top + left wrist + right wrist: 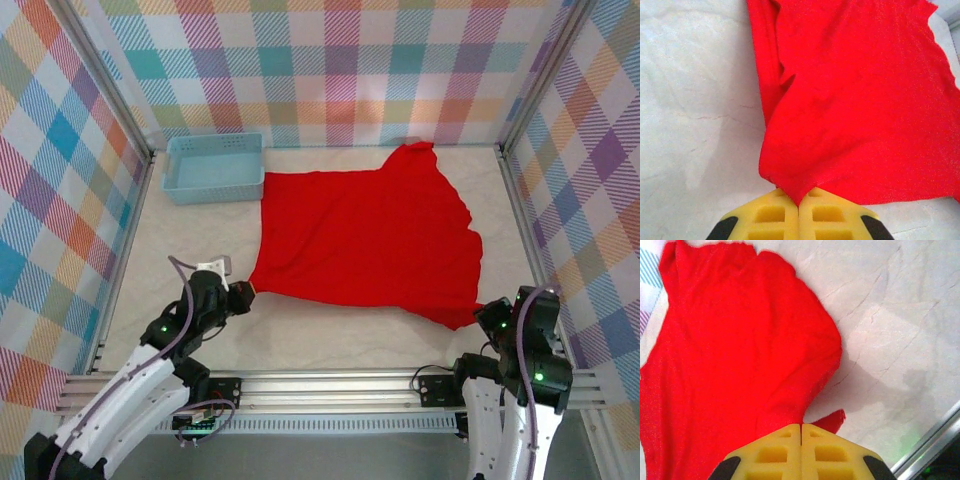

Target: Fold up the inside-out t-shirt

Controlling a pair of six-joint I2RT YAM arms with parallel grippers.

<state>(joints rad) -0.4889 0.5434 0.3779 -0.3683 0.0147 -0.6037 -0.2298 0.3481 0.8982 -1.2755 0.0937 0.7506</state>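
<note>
left gripper (799, 201): jaws fully closed, pinching the near-left corner of the inside-out t-shirt (370, 235). right gripper (801, 432): jaws fully closed, pinching its near-right corner. the t-shirt lies spread on the table (330, 335), long axis left to right, one peak toward the back wall, far-left corner just beside the light-blue basket (215, 167). cloth: plain bright red, lightly wrinkled.

No words, numbers or signs can be read on anything that is seen in these pictures.
</note>
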